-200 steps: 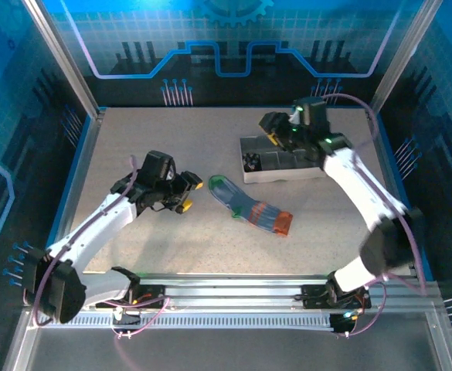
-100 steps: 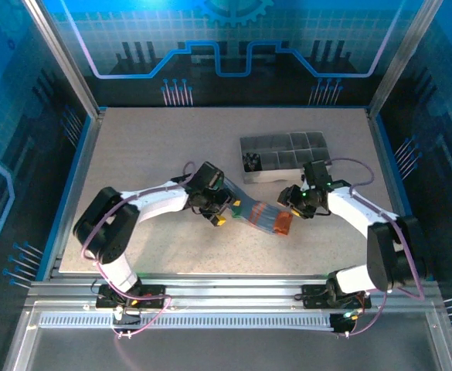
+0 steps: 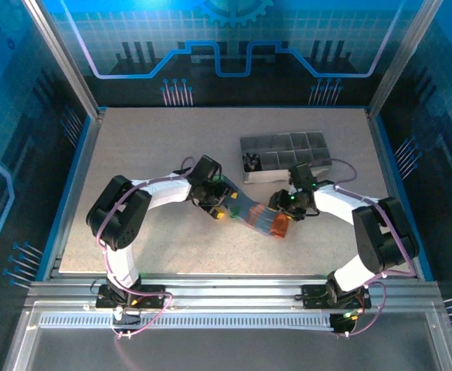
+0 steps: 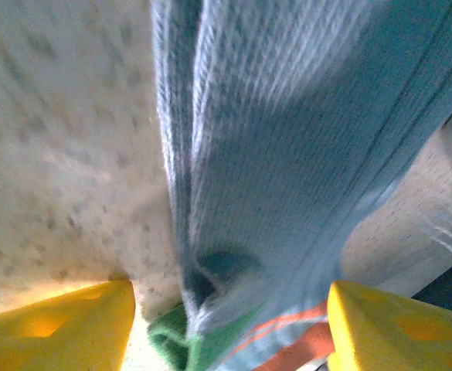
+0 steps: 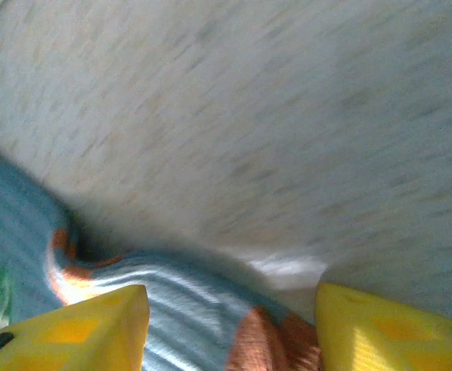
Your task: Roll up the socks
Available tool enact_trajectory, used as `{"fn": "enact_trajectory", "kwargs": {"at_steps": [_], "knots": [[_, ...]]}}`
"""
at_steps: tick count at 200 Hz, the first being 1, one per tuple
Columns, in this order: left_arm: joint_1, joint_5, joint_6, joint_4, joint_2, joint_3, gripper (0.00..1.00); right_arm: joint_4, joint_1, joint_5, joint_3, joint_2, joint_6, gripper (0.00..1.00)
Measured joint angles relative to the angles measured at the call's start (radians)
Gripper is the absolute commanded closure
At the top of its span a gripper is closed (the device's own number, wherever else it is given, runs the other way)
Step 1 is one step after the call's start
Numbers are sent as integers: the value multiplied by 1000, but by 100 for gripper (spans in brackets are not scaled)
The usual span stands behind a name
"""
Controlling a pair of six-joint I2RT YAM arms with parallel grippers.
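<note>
The striped sock (image 3: 253, 212) lies flat on the counter (image 3: 148, 147), a little right of centre. Its length runs from the green toe (image 4: 181, 346) at 10 o'clock to the orange-red cuff (image 3: 280, 226) at 4 o'clock.

The left gripper (image 3: 224, 205) is down at the toe end. In the left wrist view, its jaws stand open with the yellow fingertips (image 4: 56, 328) on either side of the sock's width. Bare counter shows between the left-hand tip and the fabric, so nothing is pinched.

The right gripper (image 3: 281, 209) is down at the cuff end, coming in from 3 o'clock. The right wrist view is motion-blurred. Its jaws are also open, with the two yellow fingertips (image 5: 395, 325) wide apart and the cuff and blue-grey ribbing lying between them. The fabric is slightly rumpled near the left-hand tip.

The grey divided tray (image 3: 287, 143) sits at 1 o'clock from the sock, close to it but apart. Its long side runs roughly 9 to 3 o'clock.

A dark bundle (image 3: 249, 162) fills the tray's 9 o'clock end compartment. It is possibly the black sock, but too small to confirm.

Both arms reach inward across the counter and meet over the sock.
</note>
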Motion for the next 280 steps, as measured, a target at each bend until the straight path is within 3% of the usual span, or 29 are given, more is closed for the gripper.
{"fn": "enact_trajectory", "kwargs": {"at_steps": [35,71,100,139,162,184,228,280], "knots": [[134,8,58,-26,17,31,32,31,295,-66,38,57,85,42],[266,-6,155,-72,34,92,32,21,410,-101,248,208,114,42],[330,-10,219,-97,18,115,32,-9,435,-68,306,188,39,35],[319,-11,259,-160,-185,33,32,-72,482,148,291,-76,-325,22],[297,-6,257,-192,-384,-88,32,-49,552,232,256,-204,-596,0],[277,6,256,-247,-541,-193,32,-40,594,268,202,-226,-844,0],[257,42,233,-354,-765,-364,32,-8,705,355,117,-118,-1231,15],[254,48,180,-405,-888,-489,33,122,782,451,56,48,-1439,25]]}}
